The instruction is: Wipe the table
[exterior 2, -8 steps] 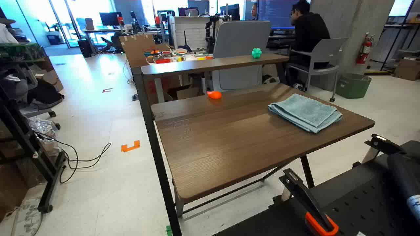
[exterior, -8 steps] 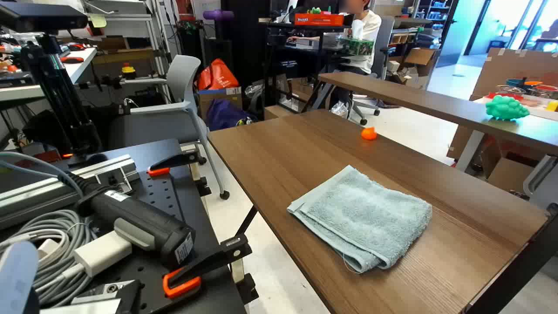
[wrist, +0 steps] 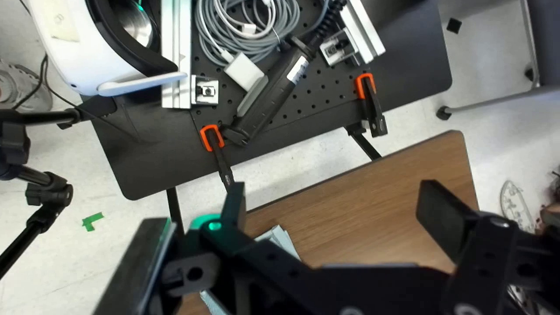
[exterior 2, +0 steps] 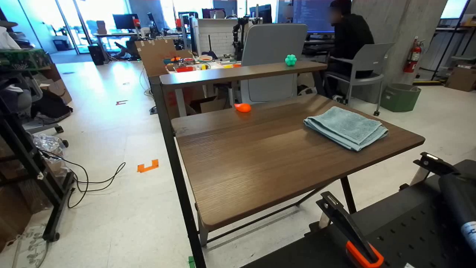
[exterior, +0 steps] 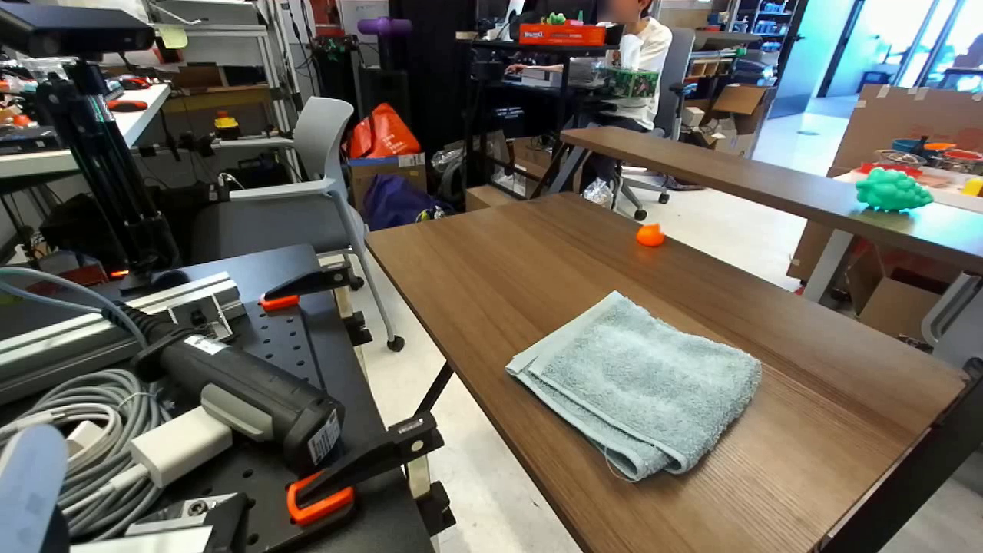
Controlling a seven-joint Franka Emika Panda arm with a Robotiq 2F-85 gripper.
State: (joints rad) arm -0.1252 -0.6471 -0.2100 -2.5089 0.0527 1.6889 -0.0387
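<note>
The table [exterior: 499, 284] has a dark brown wood-grain top; it also shows in an exterior view [exterior 2: 253, 160] and in the wrist view [wrist: 372, 210]. A folded light blue-green towel [exterior: 637, 384] lies flat on it, also in an exterior view [exterior 2: 347, 128]. In the wrist view my gripper [wrist: 333, 188] is open, with a wide gap between its fingers and nothing in it. It is above the table. Part of the towel [wrist: 283, 239] shows behind the finger on the left; the rest is hidden by the gripper. The gripper is out of both exterior views.
A small orange object [exterior: 650, 235] stands near the table's far edge. A raised narrow shelf [exterior: 737, 177] runs behind it with a green bumpy toy [exterior: 893, 190]. A black workbench [wrist: 157, 162] with cables, orange-tipped clamps [wrist: 372, 105] and a headset [wrist: 74, 48] stands beside the table, across a gap.
</note>
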